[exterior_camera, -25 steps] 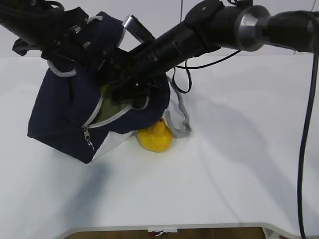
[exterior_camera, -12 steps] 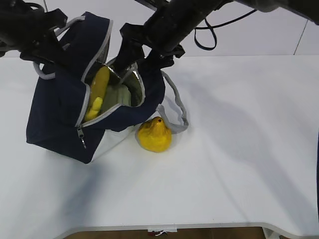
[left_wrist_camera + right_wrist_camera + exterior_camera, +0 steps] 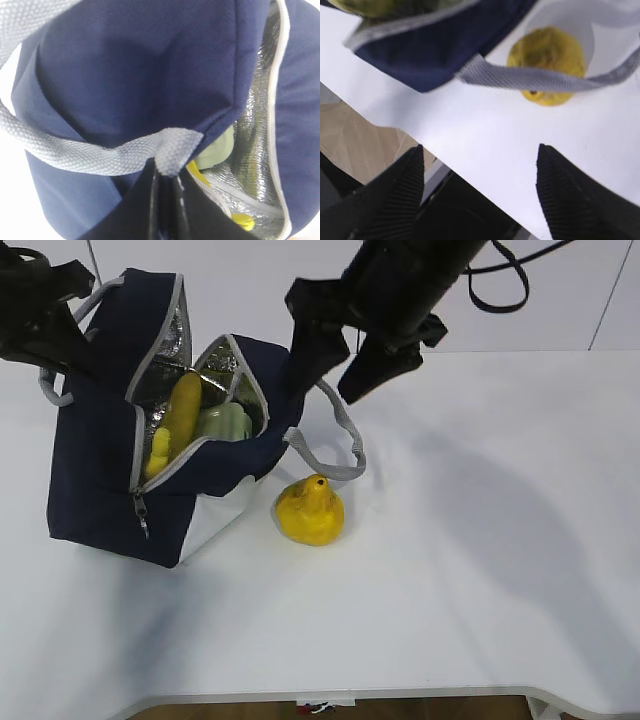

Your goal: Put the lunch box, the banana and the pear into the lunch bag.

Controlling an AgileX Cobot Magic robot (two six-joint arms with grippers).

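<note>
The right fingers point(image 3: 560, 205) stand apart and empty; below them the pear point(image 3: 310, 512) waits outside the bag point(image 3: 100, 490), so the right gripper point(image 3: 335, 375) must descend and grasp it.

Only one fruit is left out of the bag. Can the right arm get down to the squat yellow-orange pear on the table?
Probably yes: the right gripper is open and empty, and the pear sits exposed below it.

The exterior camera is looking down at a slant from in front onto the white counter point(image 3: 480, 570), taking in the whole boxy navy-blue fabric lunch bag point(image 3: 100, 480) and the squat yellow-orange pear point(image 3: 310, 512). The left wrist camera is pressing close against that bag point(image 3: 140, 75), facing its silver-lined mouth. The right wrist camera is looking from higher up, sharing the pear point(image 3: 546, 54) with the exterior view.
</note>
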